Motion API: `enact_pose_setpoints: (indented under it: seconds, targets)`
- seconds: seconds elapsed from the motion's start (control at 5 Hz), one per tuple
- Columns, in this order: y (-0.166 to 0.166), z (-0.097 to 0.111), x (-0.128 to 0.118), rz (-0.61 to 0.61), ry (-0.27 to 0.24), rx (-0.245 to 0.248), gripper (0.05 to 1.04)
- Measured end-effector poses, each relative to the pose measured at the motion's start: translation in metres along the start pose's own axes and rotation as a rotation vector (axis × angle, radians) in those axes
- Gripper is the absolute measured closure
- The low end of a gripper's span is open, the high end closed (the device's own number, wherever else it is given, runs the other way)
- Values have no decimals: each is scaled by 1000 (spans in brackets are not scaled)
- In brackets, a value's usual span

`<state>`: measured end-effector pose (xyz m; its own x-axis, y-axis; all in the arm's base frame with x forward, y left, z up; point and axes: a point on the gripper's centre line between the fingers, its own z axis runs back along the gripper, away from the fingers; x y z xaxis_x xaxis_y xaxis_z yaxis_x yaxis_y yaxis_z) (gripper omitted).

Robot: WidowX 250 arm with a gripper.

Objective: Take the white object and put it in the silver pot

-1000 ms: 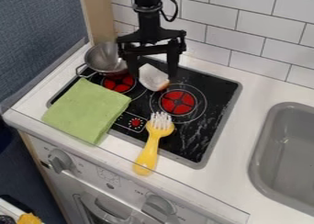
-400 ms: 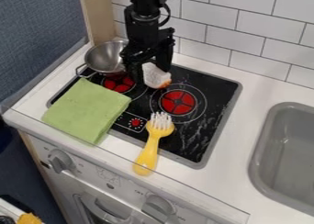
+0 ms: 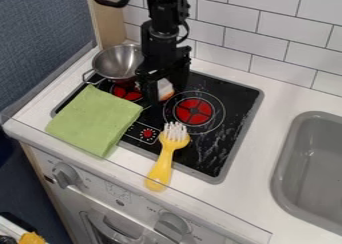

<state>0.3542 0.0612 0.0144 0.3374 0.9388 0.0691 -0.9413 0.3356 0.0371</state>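
Where the black claw [image 3: 165,94] hangs down low over the back of the stove top [image 3: 230,100], its two sides stand apart. The white thing [image 3: 163,89] is between them, down by the tips, with a bit of orange on its low edge. I cannot tell if the claw touches it. The white thing is outside the silver pot [image 3: 113,64], which sits near the claw at the back left of the stove top.

The stove top is black and shiny, with two red rings [image 3: 194,111] to cook on. A green cloth [image 3: 93,120] lies over its front left corner and on the white counter [image 3: 247,188]. A yellow brush [image 3: 161,170] has its white bristles on the stove top and its handle out on the counter.

Off to the right is a gray sink [image 3: 284,158]. White tiles [image 3: 274,43] cover the back wall, and the left side is blue [image 3: 40,43].
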Motion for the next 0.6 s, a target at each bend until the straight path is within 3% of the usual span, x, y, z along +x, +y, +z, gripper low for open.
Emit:
enact_pose_setpoints:
  seconds: [0.2,0.4,0.6]
  targets:
    - [-1,1,4,-50,-31,3,412]
    - [-5,1,3,-239,-52,-2,546]
    - [-19,25,3,-484,-55,-29,546]
